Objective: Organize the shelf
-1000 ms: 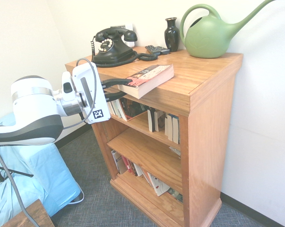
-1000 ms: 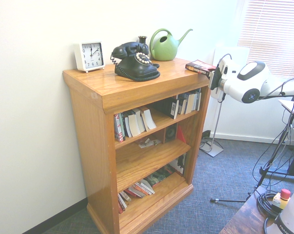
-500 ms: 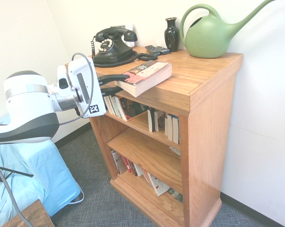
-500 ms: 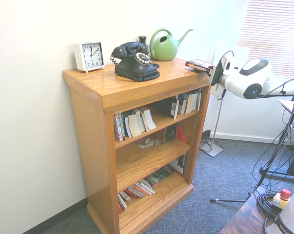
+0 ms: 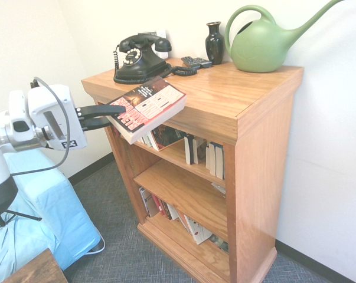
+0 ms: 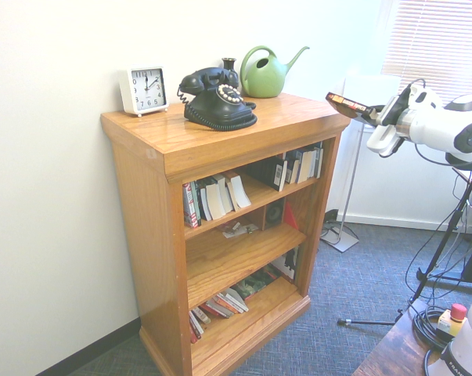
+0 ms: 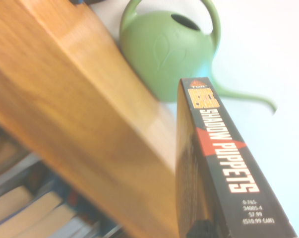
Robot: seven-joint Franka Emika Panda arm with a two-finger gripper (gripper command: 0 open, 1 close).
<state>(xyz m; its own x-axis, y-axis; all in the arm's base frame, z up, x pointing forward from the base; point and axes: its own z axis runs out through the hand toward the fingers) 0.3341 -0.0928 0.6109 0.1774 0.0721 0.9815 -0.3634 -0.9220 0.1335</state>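
Beside the shelf (image 5: 248,112), the end effector (image 5: 110,113) clamps a stiff, light paperback (image 5: 147,108) by one edge, clear of the top. Opposite view: book (image 6: 347,103) tilted. Wrist view: spine (image 7: 216,163), probably slippery.

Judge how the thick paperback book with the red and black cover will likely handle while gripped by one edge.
The paperback book, pinched at one edge by the gripper, hangs tilted off the wooden shelf; it may sag or pivot. Its glossy-looking cover could slip. It seems thick, so probably fairly stiff.

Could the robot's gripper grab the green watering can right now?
Probably not. The gripper is shut on the book, off the shelf's front corner; the watering can stands at the back.
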